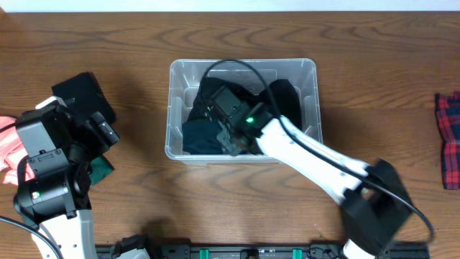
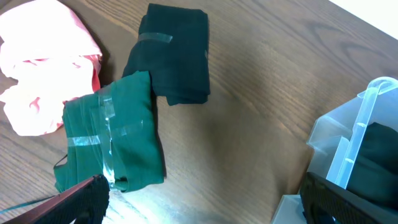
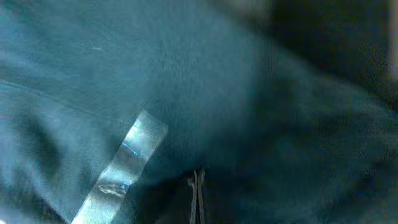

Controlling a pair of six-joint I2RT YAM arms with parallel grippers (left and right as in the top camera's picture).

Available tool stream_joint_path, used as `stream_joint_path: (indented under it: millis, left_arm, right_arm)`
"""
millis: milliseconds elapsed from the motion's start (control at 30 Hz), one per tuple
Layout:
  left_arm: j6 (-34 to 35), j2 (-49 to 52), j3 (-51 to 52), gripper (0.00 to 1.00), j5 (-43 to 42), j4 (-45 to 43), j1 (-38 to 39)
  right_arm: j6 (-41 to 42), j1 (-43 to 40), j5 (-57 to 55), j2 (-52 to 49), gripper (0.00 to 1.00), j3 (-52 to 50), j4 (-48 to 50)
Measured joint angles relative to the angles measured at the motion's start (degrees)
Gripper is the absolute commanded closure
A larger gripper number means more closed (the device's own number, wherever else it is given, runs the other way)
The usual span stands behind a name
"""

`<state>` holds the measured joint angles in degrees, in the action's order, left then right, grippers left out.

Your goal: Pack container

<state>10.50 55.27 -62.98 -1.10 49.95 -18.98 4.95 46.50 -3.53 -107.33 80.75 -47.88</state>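
Observation:
The clear plastic container (image 1: 172, 108) stands at the table's middle and holds a dark teal folded cloth (image 1: 198, 137) and black cloths (image 1: 284, 101). My right gripper (image 1: 233, 140) is down inside it, against the teal cloth (image 3: 124, 93), which has a strip of clear tape; its fingers (image 3: 196, 193) are pressed together. My left gripper (image 2: 205, 199) is open and empty over bare table left of the container (image 2: 367, 118). A green taped cloth (image 2: 115, 134) and a black taped cloth (image 2: 177, 53) lie just beyond it.
A pink cloth (image 2: 43, 62) lies at the far left edge, also in the overhead view (image 1: 7, 144). A red plaid cloth (image 1: 449, 137) lies at the right edge. The right arm's black cable arches over the container.

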Motion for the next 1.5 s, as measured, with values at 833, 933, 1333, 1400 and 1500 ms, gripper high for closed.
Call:
stream_joint_path:
  millis: [833, 933, 1333, 1400, 1500]
  left_arm:
    - [0.02, 0.02, 0.0, 0.02, 0.0, 0.0, 0.0]
    - [0.0, 0.02, 0.0, 0.02, 0.0, 0.0, 0.0]
    - [0.02, 0.02, 0.0, 0.02, 0.0, 0.0, 0.0]
    - [0.02, 0.02, 0.0, 0.02, 0.0, 0.02, 0.0]
    - [0.0, 0.02, 0.0, 0.02, 0.0, 0.02, 0.0]
  right_arm:
    - [2.8, -9.22, -2.08, 15.96, 0.99, 0.96, 3.82]
    - [2.95, -9.4, -0.37, 14.53, 0.99, 0.96, 3.37]
    - [3.82, -6.36, 7.5, -5.25, 0.99, 0.66, -1.57]
    - [3.82, -6.49, 7.82, -5.11, 0.99, 1.03, -1.79]
    - [3.8, -7.06, 7.74, -4.81, 0.98, 1.38, -2.58]
